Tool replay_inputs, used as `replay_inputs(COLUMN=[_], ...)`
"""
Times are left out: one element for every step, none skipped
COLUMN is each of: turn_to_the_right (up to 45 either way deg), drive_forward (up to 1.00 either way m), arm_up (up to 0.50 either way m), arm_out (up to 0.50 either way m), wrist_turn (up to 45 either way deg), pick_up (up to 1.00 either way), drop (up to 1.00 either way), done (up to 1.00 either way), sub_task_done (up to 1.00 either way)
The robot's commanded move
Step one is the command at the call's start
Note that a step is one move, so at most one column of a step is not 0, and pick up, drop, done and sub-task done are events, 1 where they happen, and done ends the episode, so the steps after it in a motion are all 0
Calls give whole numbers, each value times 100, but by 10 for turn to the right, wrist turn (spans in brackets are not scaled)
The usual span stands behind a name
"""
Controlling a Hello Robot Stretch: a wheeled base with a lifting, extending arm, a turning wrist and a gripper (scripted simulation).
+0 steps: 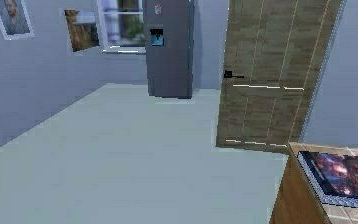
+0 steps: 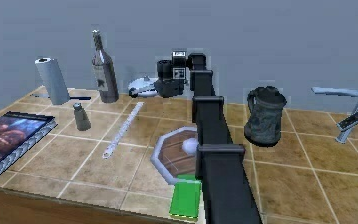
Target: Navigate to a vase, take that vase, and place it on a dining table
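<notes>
1. Wooden door (image 1: 272, 75), right of centre in the forward view: vertical planks, dark handle at its left edge.
2. Grey fridge (image 1: 170, 48), upper centre: smooth metal front, blue panel. Window (image 1: 122, 25) and framed picture (image 1: 82, 30) on the wall to its left.
3. Tiled counter (image 2: 307, 180) across the lower arm side view: tan square tiles, pale joints.
4. Arm (image 2: 217, 150): dark square bar up from the bottom edge, crossing a round wooden plate (image 2: 167, 150) and passing a flat green thing (image 2: 187, 198).
5. Vase (image 2: 266, 113), centre right, just right of the arm: dark grey, ribbed, flared rim, upright on the tiles.
6. Dark glass bottle (image 2: 104, 65) and grey paper roll (image 2: 53, 80), upper left, both upright, well apart from the vase.
7. Gripper (image 2: 152, 85), upper centre, left of the arm's end, with a pale silvery thing on the counter at its fingers. Cannot tell whether anything is held.
8. Small grey shaker (image 2: 82, 116), left of centre, upright in front of the bottle; long pale utensil lying between bottle and plate.
</notes>
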Motion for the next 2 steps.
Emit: replay_inputs(turn_to_the_right=[0,0], drive_forward=[0,0], arm_up=[4,0], arm_out=[0,0], wrist_turn=[0,-450], pick_up=[0,0], drop=[0,0], done=[0,0], sub_task_done=[0,0])
